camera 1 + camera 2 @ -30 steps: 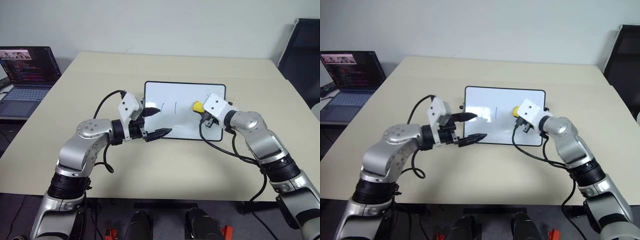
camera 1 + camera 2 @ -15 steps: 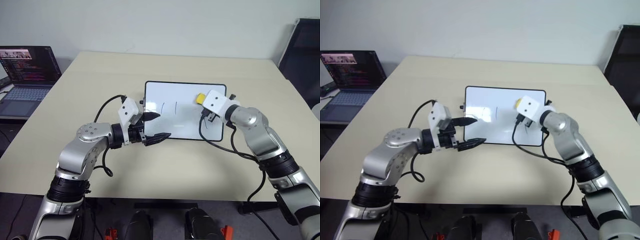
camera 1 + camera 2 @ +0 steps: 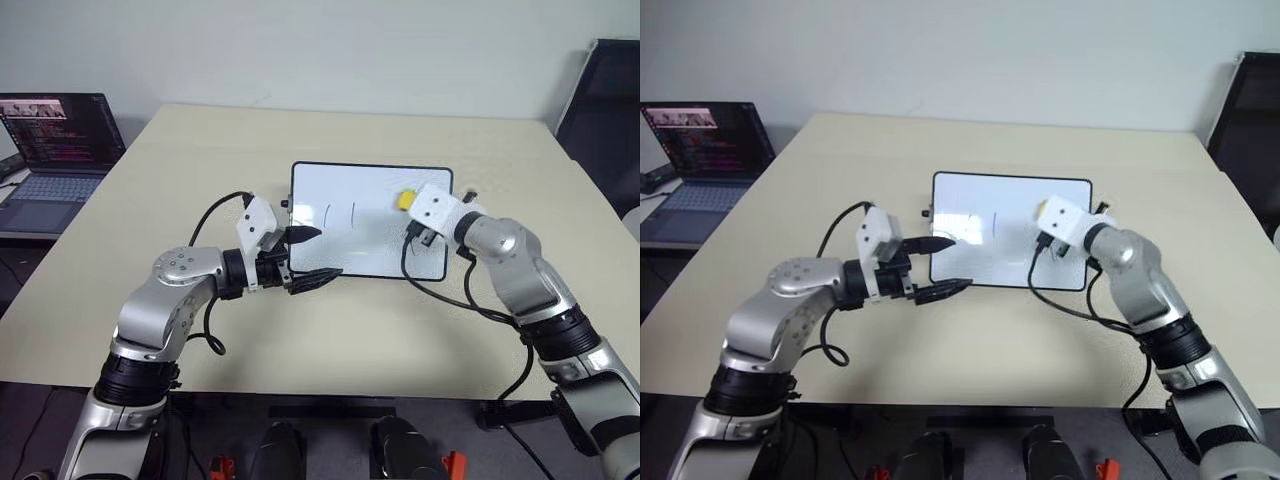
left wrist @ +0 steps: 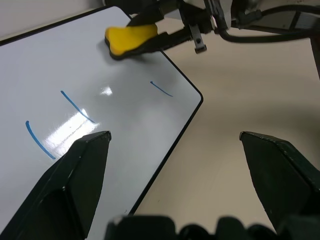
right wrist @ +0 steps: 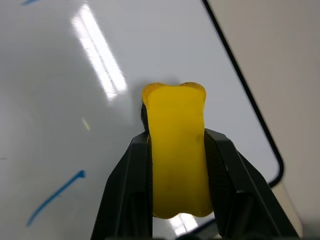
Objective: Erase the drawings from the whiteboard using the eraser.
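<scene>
Since a second ago the right end effector (image 3: 408,203), pinching the eraser (image 3: 404,200), has carried it toward the whiteboard's (image 3: 370,215) upper right corner, centre-right of the frame. The eraser's long axis runs along the fingers. Blue drawings (image 3: 339,213) remain left of it. The left end effector (image 3: 310,252) is spread at the board's lower left edge. A laptop (image 3: 55,150) sits upper left, cut off beside the surface (image 3: 200,150).

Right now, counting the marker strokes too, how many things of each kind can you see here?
Whiteboard: 1
Eraser: 1
Blue strokes: 3
Laptop: 1
Total: 6
</scene>
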Motion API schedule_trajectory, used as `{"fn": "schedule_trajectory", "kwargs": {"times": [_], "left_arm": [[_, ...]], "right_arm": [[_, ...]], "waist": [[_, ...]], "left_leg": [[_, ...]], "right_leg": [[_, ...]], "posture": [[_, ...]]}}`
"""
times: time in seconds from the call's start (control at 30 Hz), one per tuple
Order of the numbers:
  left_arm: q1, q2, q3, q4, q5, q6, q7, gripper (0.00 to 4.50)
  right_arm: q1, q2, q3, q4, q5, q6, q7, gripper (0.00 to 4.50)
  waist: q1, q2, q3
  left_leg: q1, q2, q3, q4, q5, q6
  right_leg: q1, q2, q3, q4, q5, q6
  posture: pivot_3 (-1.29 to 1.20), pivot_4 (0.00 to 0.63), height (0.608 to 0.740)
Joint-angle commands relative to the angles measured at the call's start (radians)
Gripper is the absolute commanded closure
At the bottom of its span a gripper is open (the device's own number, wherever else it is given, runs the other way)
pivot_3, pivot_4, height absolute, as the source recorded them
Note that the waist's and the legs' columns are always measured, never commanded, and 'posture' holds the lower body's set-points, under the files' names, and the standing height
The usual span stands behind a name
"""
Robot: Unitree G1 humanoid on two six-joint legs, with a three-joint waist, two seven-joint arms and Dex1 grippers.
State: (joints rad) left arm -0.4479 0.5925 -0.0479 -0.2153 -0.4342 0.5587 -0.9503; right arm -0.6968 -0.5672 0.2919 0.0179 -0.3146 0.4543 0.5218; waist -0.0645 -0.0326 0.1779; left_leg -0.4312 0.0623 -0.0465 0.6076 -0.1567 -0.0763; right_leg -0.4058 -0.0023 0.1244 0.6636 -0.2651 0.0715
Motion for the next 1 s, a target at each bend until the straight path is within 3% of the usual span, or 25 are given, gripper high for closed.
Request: {"fn": "schedule_trajectory", "kwargs": {"times": [0.03,0.3,0.57,0.8,1.0], "left_arm": [[-0.005,0.003,0.013,-0.011,-0.011,-0.023,-0.005,0.00],[0.047,0.028,0.048,-0.018,-0.025,-0.027,-0.019,0.00],[0.171,0.074,0.090,-0.057,-0.047,-0.061,-0.050,0.00],[0.202,0.062,0.076,-0.068,-0.045,-0.105,-0.053,0.00],[0.148,0.064,0.046,-0.052,-0.054,-0.089,-0.075,0.00]], "right_arm": [[0.008,-0.012,-0.028,-0.002,-0.008,0.022,0.010,3.41],[0.122,0.094,-0.212,-0.261,0.242,0.144,0.079,3.41],[0.432,0.082,-0.351,-0.621,0.463,0.283,0.140,3.41],[0.693,0.017,-0.381,-0.711,0.496,0.272,0.134,3.41],[0.722,0.004,-0.383,-0.706,0.498,0.233,0.083,3.41]], "waist": [[0.000,0.000,0.000],[0.000,0.000,0.001],[0.007,0.000,0.000],[0.008,0.000,0.000],[0.005,0.000,0.000]], "left_leg": [[0.000,0.000,0.000,-0.001,0.000,0.000],[-0.002,0.000,0.000,-0.003,0.000,0.000],[-0.002,0.000,-0.001,-0.011,0.000,0.000],[-0.002,0.000,0.000,-0.011,0.000,0.000],[-0.001,0.000,0.001,-0.009,0.000,0.000]], "right_leg": [[0.000,0.000,0.000,0.000,0.000,0.000],[-0.002,0.000,-0.001,-0.001,0.000,0.000],[-0.004,0.000,-0.001,-0.002,-0.003,-0.001],[-0.005,0.000,-0.001,-0.002,-0.003,-0.002],[-0.005,-0.001,-0.001,-0.002,-0.003,-0.002]], "posture": [[0.00,0.150,0.740],[0.00,0.150,0.740],[0.00,0.150,0.740],[0.00,0.150,0.740],[0.00,0.150,0.740]]}}
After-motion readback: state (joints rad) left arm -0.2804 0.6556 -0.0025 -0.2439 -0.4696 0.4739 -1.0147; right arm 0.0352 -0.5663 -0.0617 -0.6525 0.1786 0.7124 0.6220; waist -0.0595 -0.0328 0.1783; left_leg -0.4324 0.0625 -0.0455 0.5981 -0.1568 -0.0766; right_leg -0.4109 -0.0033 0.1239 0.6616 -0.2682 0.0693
